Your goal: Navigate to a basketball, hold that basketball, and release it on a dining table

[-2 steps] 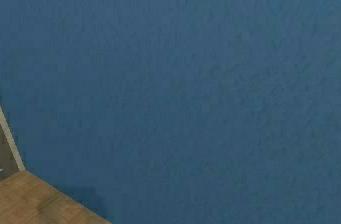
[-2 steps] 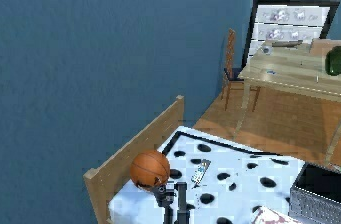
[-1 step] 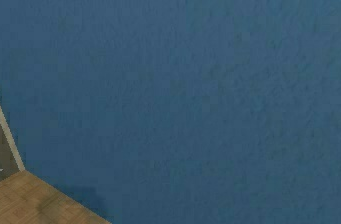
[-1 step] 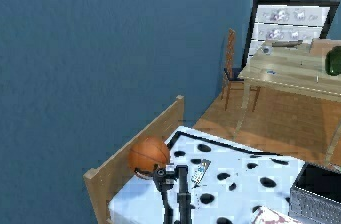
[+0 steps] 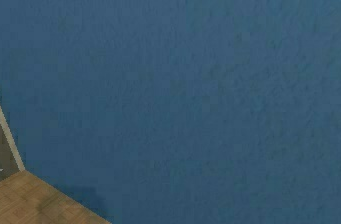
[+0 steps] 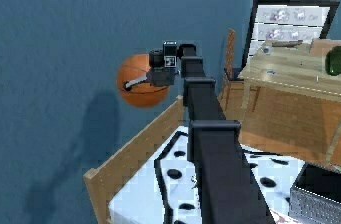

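In the arm side view an orange basketball [image 6: 141, 75] hangs at the far end of the dark arm, in front of the blue wall and clear of every surface. My gripper [image 6: 138, 84] holds the basketball, its dark body just right of the ball. A light wooden table [image 6: 303, 72] stands at the upper right with a dark green object [image 6: 339, 58] lying on it.
A bed with a wooden frame [image 6: 128, 160] and a white, black-spotted cover [image 6: 173, 185] lies under the arm. A wooden chair [image 6: 232, 70] stands by the table. In the forward view a blue wall [image 5: 198, 100] is close ahead, with a door frame [image 5: 0, 110] and wood floor [image 5: 33, 205] at the left.
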